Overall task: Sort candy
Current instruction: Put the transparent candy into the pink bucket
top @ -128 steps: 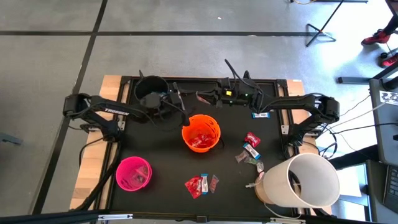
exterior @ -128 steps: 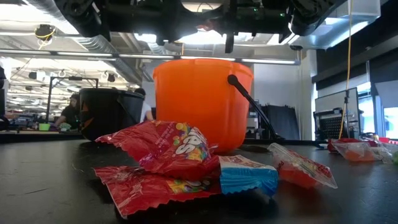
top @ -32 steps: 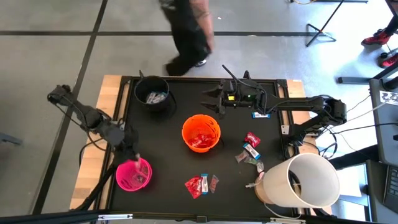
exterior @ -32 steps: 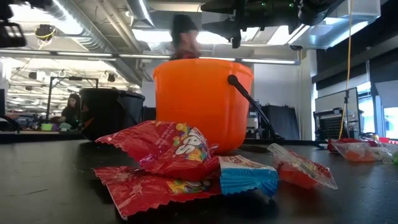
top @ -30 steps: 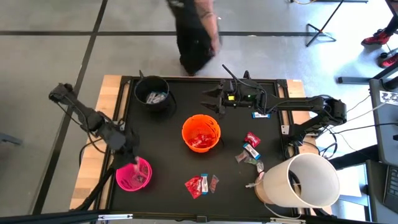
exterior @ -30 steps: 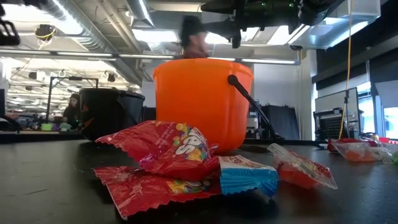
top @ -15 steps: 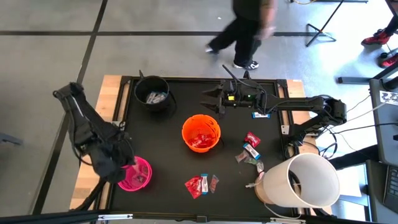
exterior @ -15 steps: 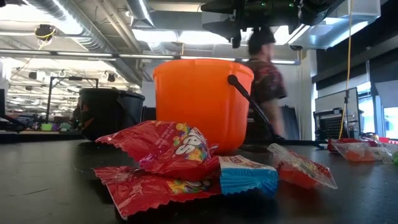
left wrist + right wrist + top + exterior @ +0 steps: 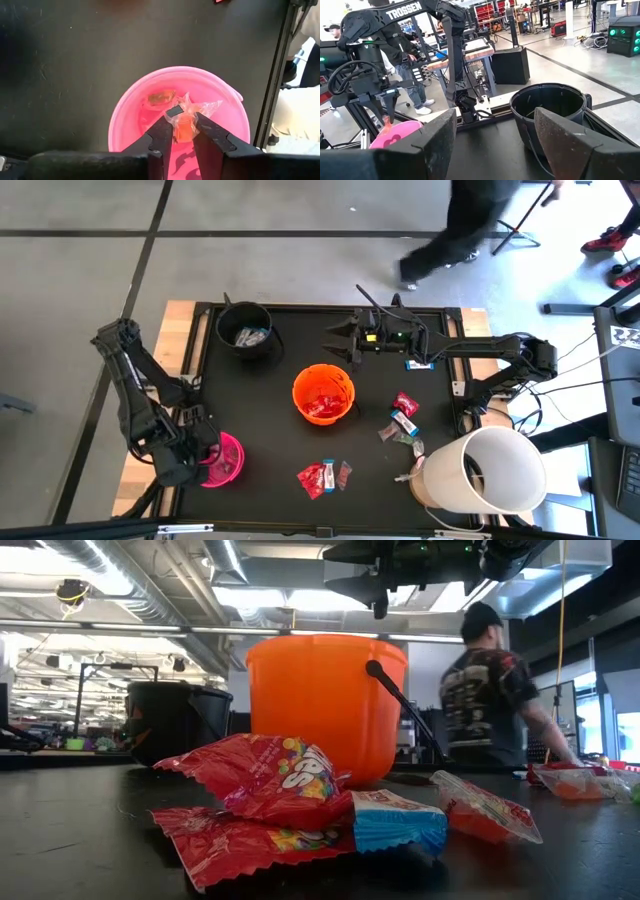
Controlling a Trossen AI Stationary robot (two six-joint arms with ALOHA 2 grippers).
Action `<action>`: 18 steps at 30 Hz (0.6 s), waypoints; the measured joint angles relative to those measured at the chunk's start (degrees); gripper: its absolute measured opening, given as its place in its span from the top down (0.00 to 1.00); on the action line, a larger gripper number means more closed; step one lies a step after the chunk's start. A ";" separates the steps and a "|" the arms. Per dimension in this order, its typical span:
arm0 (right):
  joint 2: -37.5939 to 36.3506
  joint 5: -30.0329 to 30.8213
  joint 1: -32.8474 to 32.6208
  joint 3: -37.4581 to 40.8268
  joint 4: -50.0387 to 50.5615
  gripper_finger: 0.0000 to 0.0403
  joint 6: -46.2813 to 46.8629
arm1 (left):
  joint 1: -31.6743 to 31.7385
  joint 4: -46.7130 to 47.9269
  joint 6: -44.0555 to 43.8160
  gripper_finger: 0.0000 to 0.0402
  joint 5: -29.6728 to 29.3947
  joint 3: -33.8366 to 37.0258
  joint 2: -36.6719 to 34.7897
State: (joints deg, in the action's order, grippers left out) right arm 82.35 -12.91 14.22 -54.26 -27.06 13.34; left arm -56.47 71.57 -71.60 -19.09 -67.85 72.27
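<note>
Black table point(image 9: 270, 430); left gripper point(image 9: 183, 121) slightly parted around orange candy point(image 9: 183, 131); right gripper point(image 9: 335, 344) open; person point(image 9: 490, 695) behind.

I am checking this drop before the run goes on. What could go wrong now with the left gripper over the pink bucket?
1. The left gripper has an orange-wrapped candy between its fingers above the pink bucket; the crinkly wrapper might cling to a finger and ride back out.
2. The gripper hangs low over the bucket, so lifting off could nudge or tip it.
3. The right gripper waits open at the far side; no risk there.
</note>
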 joint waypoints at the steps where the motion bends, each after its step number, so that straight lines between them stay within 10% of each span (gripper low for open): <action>1: 0.00 0.00 0.00 0.00 0.05 0.34 0.00 | 0.00 0.02 0.05 0.83 0.00 0.00 0.00; 18: 0.00 -0.15 0.00 0.00 0.27 0.34 -0.35 | 0.04 -0.50 0.18 0.82 0.09 0.00 0.00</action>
State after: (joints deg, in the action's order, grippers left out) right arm 82.35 -13.06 14.22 -54.26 -26.79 12.99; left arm -56.42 71.07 -71.42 -19.00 -67.85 72.27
